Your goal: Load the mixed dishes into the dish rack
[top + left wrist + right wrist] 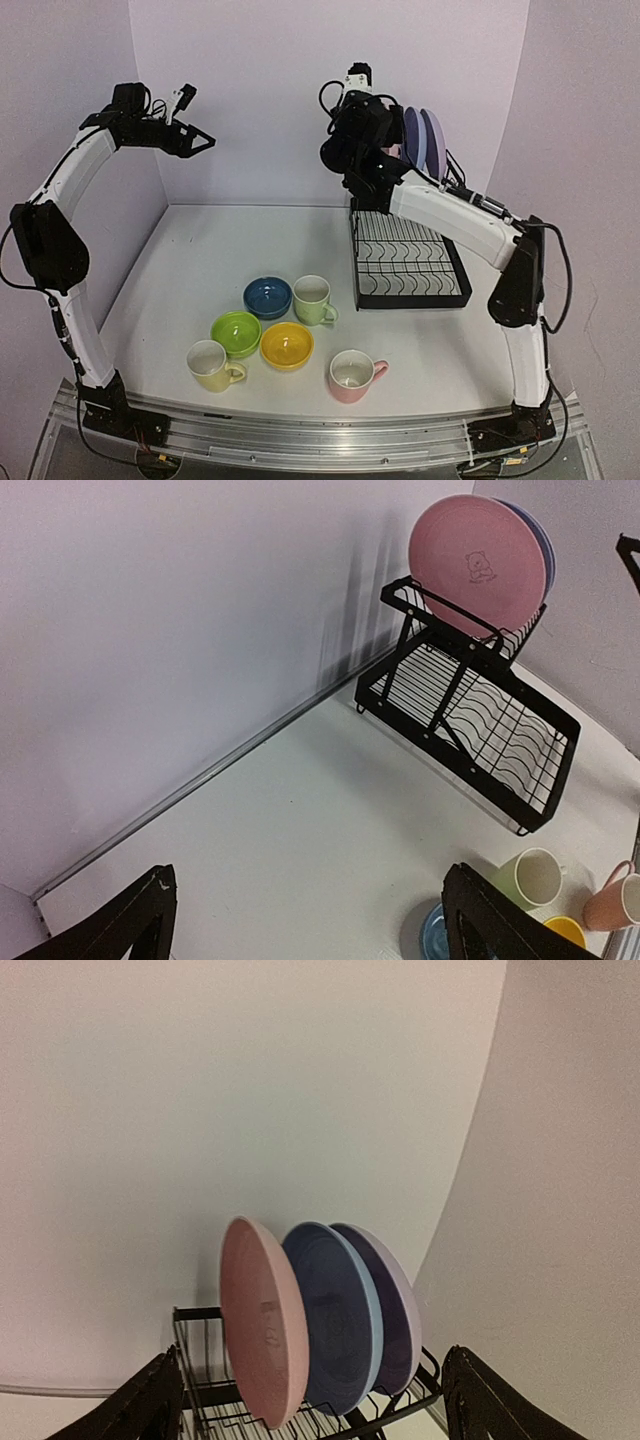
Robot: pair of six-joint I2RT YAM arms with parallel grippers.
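Pale walls are seen behind the left tool (308,890) and right tool (310,1365), both spread, nothing held. Ahead of the right tool, three plates (335,1320) are slotted in the dish rack (410,270). Far below the left tool, bowls (237,332) and mugs (313,298) are left on the table (180,260) — judged glossy, brittle, best pinched at the rim.

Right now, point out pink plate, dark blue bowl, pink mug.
pink plate (470,555): left wrist view, flat face.
dark blue bowl (268,296): top external view, inner hollow.
pink mug (348,392): top external view, outer wall.

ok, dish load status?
Left gripper, right gripper open, empty. Pink plate, blue plate, lilac plate upright in dish rack. Bowls, mugs on table. Lower tray bare.
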